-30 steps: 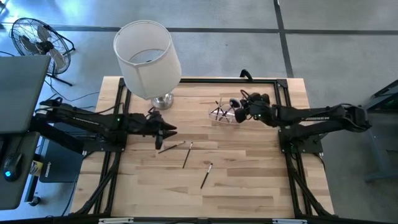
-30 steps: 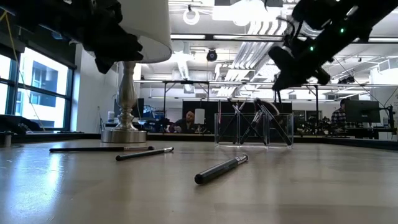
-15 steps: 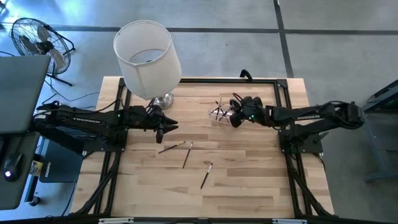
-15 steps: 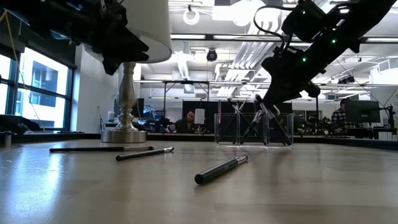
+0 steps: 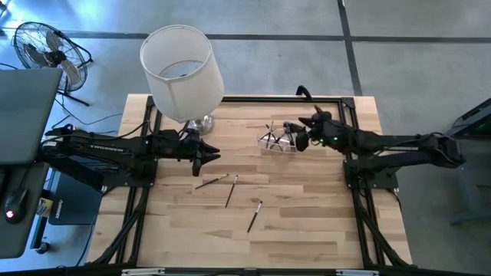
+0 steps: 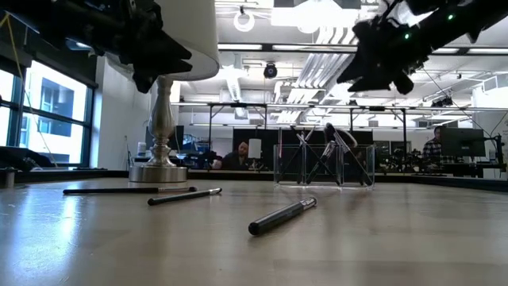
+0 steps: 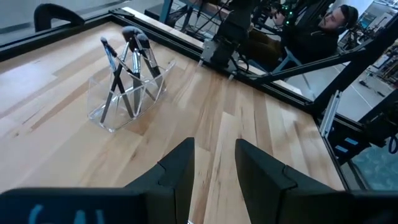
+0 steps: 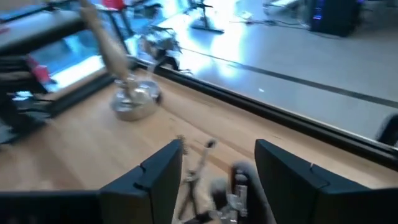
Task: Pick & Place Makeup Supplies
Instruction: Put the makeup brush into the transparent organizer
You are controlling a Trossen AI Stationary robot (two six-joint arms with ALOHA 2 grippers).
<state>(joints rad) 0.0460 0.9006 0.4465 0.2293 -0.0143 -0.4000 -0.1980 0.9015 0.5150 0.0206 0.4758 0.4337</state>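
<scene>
High view shows my right gripper [image 5: 295, 139] hovering just above the clear holder [image 5: 278, 140], jaws spread wide and empty, with several makeup brushes [image 7: 127, 68] already standing crossed inside it. Three makeup supplies lie loose on the tabletop [image 5: 307, 222]: a dark pencil [image 5: 210, 182] and a thin brush [image 5: 231, 190] near my left gripper [image 5: 198, 159], and a third brush [image 5: 255, 215] nearer the front edge. My left jaws stand partly apart, holding nothing, beside the lamp base [image 5: 200, 123]. The risk I judge on the right: the holder is light and the brush heads lean out over its rim, so if I pull away low I could catch a handle and tip the holder or drag a brush out. On the left, a descent toward the pencil could nudge it so that it rolls, or my arm could brush the lamp. Compared with a second ago, my right jaws have opened from shut, and my left gripper has edged slightly back toward the lamp.
</scene>
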